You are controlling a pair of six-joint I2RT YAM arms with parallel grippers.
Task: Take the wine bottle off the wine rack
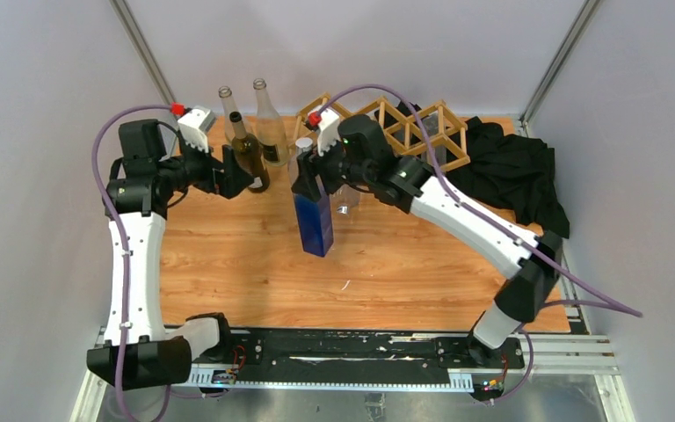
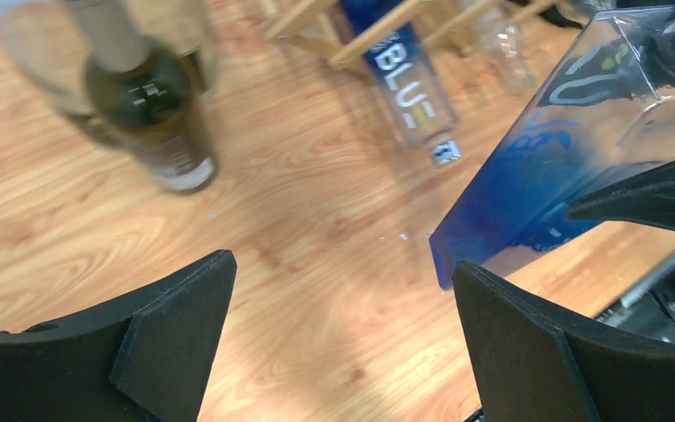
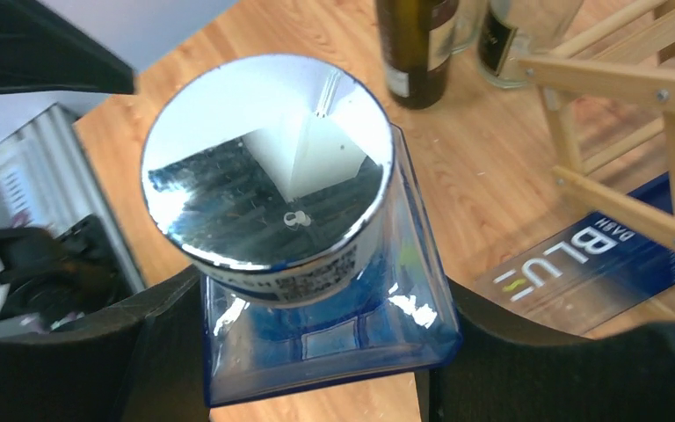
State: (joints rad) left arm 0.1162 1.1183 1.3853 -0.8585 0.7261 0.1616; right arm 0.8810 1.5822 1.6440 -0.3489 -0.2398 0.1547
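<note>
Squarely, wine bottle within right tool

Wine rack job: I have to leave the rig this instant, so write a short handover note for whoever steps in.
Left gripper: open, empty, near the standing dark wine bottle.
Right gripper: shut on the blue bottle at its shoulders, below its silver cap.
Things: blue bottle upright in front of the wine rack, clear of it; whether it rests on the table is unclear. A second blue-labelled bottle lies among the rack's lower slats.
Done: blue bottle is off the rack.
Left: probably set it down and release; the lying bottle may need taking out too.
</note>
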